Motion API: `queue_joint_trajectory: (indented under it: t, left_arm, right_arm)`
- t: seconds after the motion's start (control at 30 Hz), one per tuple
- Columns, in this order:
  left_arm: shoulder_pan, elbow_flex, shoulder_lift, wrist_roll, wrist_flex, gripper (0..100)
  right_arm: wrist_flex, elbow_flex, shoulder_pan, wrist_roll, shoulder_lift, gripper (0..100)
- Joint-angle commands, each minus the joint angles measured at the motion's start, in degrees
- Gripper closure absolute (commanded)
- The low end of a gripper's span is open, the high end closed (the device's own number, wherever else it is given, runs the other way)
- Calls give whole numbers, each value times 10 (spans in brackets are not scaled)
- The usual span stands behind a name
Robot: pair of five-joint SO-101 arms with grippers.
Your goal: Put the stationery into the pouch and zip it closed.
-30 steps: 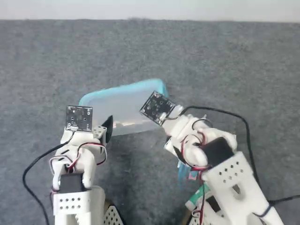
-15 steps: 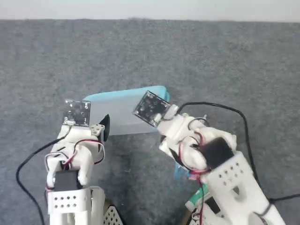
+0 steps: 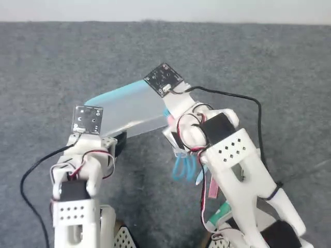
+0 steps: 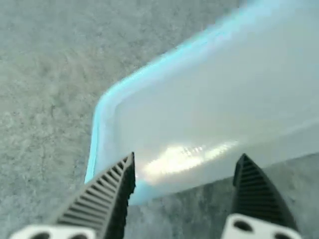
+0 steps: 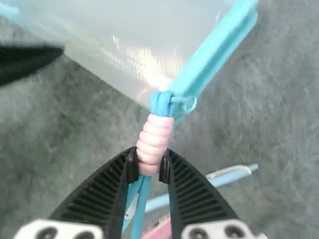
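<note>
Change, right arm: its camera board has moved from the middle of the high view up toward the upper centre, and the arm is now stretched further up the frame.
Change, pouch: the pouch (image 3: 126, 111) has swung; its blue edge, which ran along the top and right a second ago, now slants from centre left up toward the right arm's wrist.
Change, left arm: it has barely shifted and stays at lower left.
Right gripper: the right gripper (image 5: 148, 159) is clamped on the pink coiled pull (image 5: 153, 142), which is joined by a blue cord to the corner of the pouch's blue zip edge.
Left gripper: the left gripper (image 4: 187, 162) has its fingers spread wide, hovering over the near long edge of the pouch, not touching it.
Pouch position: centre of the high view, between the two wrists, held up over the grey carpet (image 3: 258, 62) by its pull in the right gripper.
Pouch contents: cannot be made out through the cloudy wall.
Outside the pouch: a pale blue pen (image 5: 227, 173), a pink strip (image 3: 212, 188) and a green item (image 3: 218, 214) lie on the carpet under the right arm, lower centre-right of the high view; the blue loops hang from the pull in the right gripper.
Counts: one pouch, one pull, one pen, one pink strip, one green item, two grippers.
</note>
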Motion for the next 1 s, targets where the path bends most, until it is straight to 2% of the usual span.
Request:
queue_joint_trajectory:
  t: [0.0,0.1,0.23,0.33,0.43,0.57,0.73,0.97]
  left_arm:
    - [-4,-12,126,-5,-108,696]
    - [-32,-44,244,-5,-180,696]
    - [-69,-137,408,0,-224,696]
    - [-86,-199,491,12,-231,695]
    - [-97,-216,513,13,-229,695]
    - [-98,-211,449,11,-163,694]
    - [-94,-159,271,-10,-78,694]
    - [-80,-144,80,-63,82,694]
  right_arm:
    - [64,-35,-7,49,-88,991]
    - [122,-24,-9,107,-142,991]
    - [140,36,-9,166,-211,991]
    - [127,86,-9,174,-244,991]
    - [84,132,-9,172,-247,991]
    - [-12,172,-9,148,-202,991]
    - [-103,159,-9,99,-105,991]
    - [-120,35,-9,-1,-3,991]
